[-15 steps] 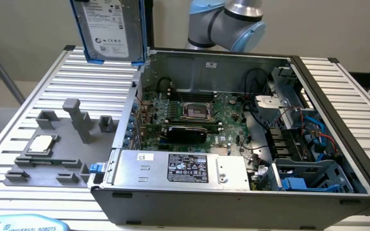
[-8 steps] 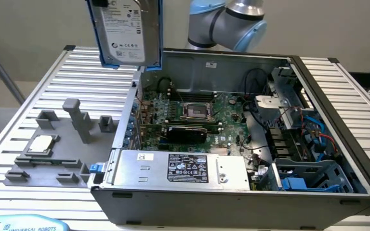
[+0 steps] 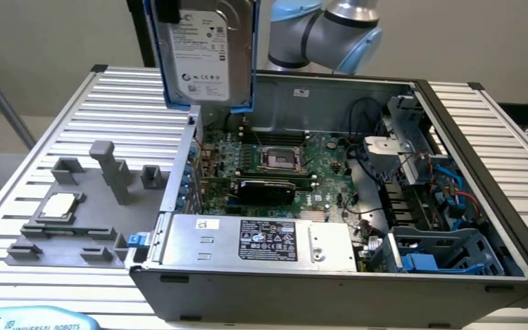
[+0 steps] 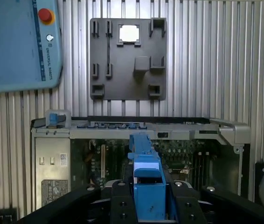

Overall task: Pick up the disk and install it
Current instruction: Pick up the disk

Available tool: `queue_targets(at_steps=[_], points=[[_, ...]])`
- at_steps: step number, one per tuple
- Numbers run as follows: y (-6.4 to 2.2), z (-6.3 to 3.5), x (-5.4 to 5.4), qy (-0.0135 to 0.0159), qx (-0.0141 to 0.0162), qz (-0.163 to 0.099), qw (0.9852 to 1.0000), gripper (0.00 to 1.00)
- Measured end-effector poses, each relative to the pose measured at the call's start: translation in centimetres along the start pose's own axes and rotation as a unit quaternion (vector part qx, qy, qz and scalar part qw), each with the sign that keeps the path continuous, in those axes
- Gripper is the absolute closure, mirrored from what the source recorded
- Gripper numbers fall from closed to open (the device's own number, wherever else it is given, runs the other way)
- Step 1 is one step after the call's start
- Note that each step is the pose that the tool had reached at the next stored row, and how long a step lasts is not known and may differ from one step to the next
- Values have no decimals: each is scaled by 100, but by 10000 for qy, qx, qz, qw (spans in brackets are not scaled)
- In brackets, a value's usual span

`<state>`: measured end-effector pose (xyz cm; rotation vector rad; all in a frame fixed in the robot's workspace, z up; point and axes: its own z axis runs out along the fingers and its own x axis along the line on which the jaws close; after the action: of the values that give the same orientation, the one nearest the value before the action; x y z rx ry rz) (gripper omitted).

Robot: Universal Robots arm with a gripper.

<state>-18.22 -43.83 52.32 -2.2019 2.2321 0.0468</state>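
On the exterior view's left, a ribbed metal worktop point(image 3: 108, 96) carries a grey fixture plate point(image 3: 71, 227) with raised posts and slots. A small square silver chip point(image 3: 60, 205) lies in one of its recesses. The corner of a light-blue teach pendant point(image 3: 25, 320) shows at the near edge. Further right and higher, the disk point(image 3: 204, 55) hangs upright in the air, clear of the worktop. Its white label faces the camera, its blue carrier frames both long sides, and its lower end shows just over the left wall of the open computer case point(image 3: 337, 289). In the wrist view the gripper point(image 4: 148, 203) holds the disk edge-on. The black fingers point(image 4: 122, 205) press against either side of the blue carrier, pinching it, and the case interior lies beyond. Inside the case a green motherboard point(image 3: 282, 165) lies flat. Nearer the camera sits a large silver power supply box point(image 3: 264, 240) with a black label. At the case's right end there are bundled cables and a blue-grey drive cage point(image 3: 447, 251). The grey and pale-blue joints of the robot arm point(image 3: 337, 34) rise behind the case's far wall.
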Motion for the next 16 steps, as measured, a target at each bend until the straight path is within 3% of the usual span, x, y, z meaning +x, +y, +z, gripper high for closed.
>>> queue_targets(at_steps=[9, 16], points=[[-313, 123, 211, 0, 6, 0, 10000, 67], [-623, 193, 328, 1, 8, 0, 10000, 67]])
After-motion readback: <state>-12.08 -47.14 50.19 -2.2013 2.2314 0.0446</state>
